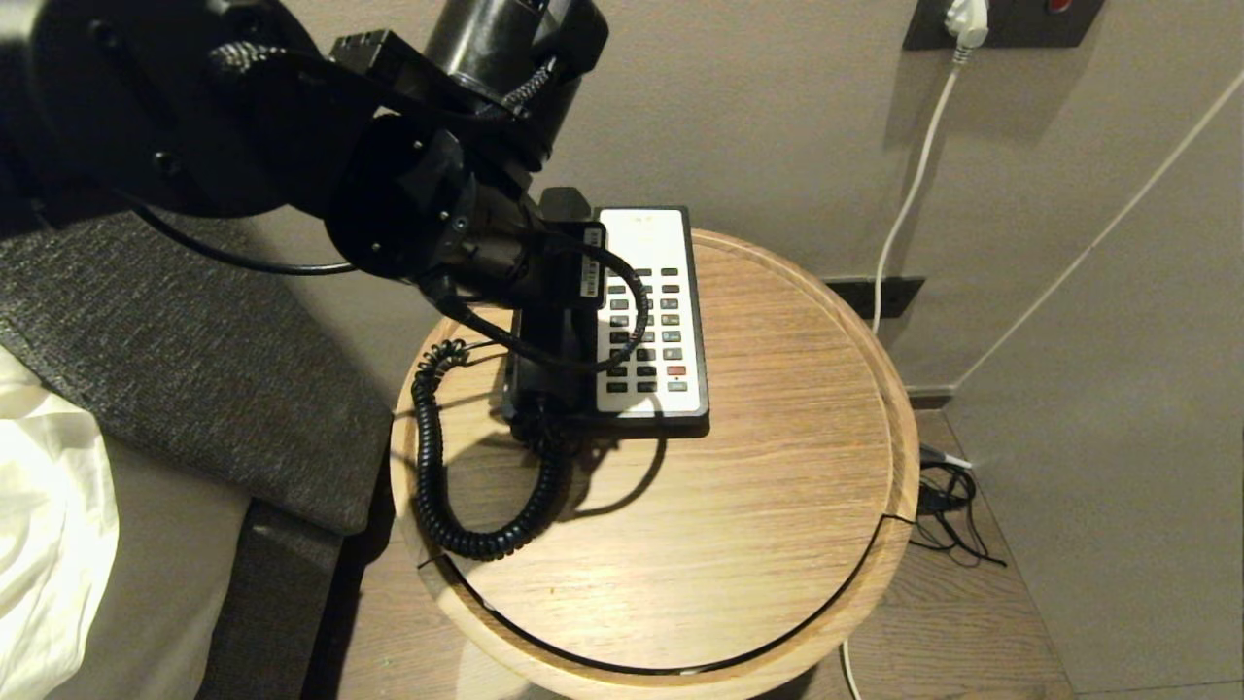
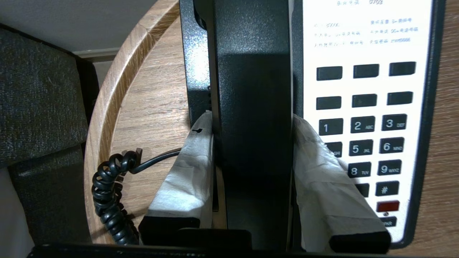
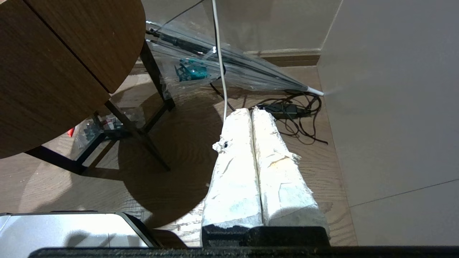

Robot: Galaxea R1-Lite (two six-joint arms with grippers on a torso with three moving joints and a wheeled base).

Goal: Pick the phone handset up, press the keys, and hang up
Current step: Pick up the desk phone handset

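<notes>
Phone handset lengthwise beside keys, clamped in left claw.

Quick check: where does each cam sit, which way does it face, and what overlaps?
Head: high, looking down at the round table and phone; left arm fills upper left.
Left wrist: behind the left gripper, its fingers clamped on the phone handset, beside the keys.
Right wrist: low beside the table, facing the floor; right gripper shut.
Shared: head and left wrist both show keys and coiled cord.
</notes>
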